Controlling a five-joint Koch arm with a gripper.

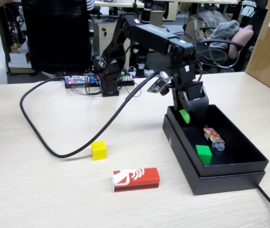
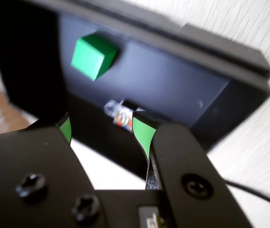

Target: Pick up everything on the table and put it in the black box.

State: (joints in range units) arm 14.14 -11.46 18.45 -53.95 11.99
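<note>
The gripper (image 2: 101, 128) hangs over the black box (image 1: 230, 168), jaws parted and empty, the green cube (image 1: 203, 154) lying inside

Your arm reaches out from its base and bends down at the wrist, end effector (image 1: 188, 114) hanging low with its jaws apart.

Your black arm (image 1: 147, 35) rises from its base at the far side of the worktop, folds at the elbow and runs forward to the right in the fixed view, then drops the wrist steeply so the end effector points downward. In the wrist view your end effector (image 2: 104, 128) shows two black jaws with green pads (image 2: 142, 133) on their inner faces, a clear gap between them and nothing gripped.
</note>
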